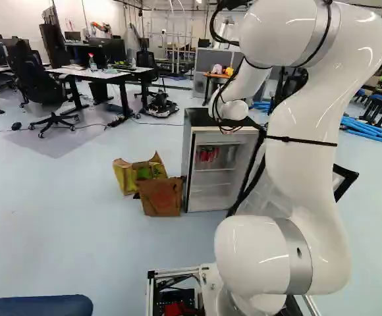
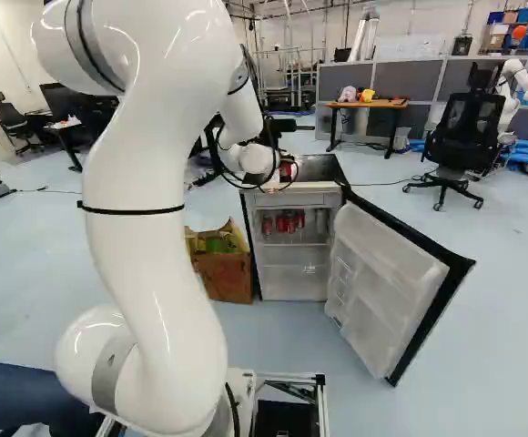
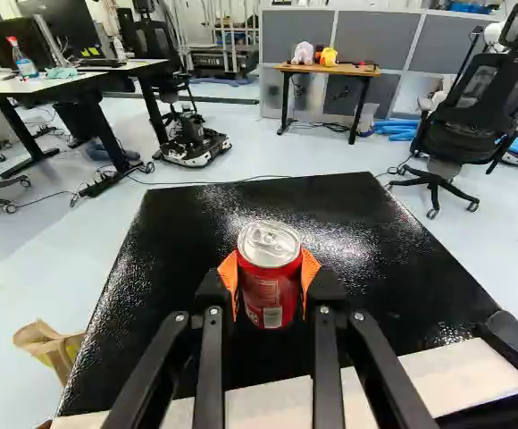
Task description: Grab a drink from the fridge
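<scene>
Wrist view: fridge (image 2: 297, 198) below; door (image 2: 391, 287) open in the right base view, likely for reaching the drinks (image 2: 282, 224).
Over the black top (image 3: 179, 241), the fingers (image 3: 229, 277) pinch a red can (image 3: 270, 288) upright from two sides, presumably for steadiness; whether it touches is unclear.

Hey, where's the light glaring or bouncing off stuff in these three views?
Wrist view: speckled white glare across the black fridge top, plus a shine on the red can's lid; left base view: bright streaks on the arm's white shell; right base view: similar streaks there.
</scene>
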{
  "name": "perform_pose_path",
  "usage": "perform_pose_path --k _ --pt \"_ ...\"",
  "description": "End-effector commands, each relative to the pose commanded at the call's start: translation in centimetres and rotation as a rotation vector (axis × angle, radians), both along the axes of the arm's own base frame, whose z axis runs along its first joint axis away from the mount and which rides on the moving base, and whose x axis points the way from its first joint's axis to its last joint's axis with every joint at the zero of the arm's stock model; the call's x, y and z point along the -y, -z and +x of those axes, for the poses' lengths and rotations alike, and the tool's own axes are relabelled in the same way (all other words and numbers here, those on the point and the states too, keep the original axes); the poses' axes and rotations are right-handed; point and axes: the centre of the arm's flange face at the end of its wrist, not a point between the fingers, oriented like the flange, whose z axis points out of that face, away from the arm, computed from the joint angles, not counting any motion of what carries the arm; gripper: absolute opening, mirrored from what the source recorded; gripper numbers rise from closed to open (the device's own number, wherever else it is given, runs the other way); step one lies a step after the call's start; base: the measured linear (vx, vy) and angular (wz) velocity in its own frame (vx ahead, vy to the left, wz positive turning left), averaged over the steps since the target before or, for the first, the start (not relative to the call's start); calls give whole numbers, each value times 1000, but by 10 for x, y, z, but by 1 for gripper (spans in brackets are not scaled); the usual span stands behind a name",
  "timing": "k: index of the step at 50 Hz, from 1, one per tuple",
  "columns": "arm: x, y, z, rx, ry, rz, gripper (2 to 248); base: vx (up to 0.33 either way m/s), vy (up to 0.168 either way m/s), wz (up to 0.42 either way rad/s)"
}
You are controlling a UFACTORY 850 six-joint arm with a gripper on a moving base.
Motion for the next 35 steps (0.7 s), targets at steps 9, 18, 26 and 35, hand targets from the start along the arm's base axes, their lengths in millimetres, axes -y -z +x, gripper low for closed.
perform_pose_path --k 9,18,26,35 --pt "0 0 1 0 0 0 91 0 0 0" --pt "0 0 1 0 0 0 91 0 0 0" --pt "0 0 1 0 0 0 117 0 0 0" --pt "0 0 0 0 0 0 186 0 0 0"
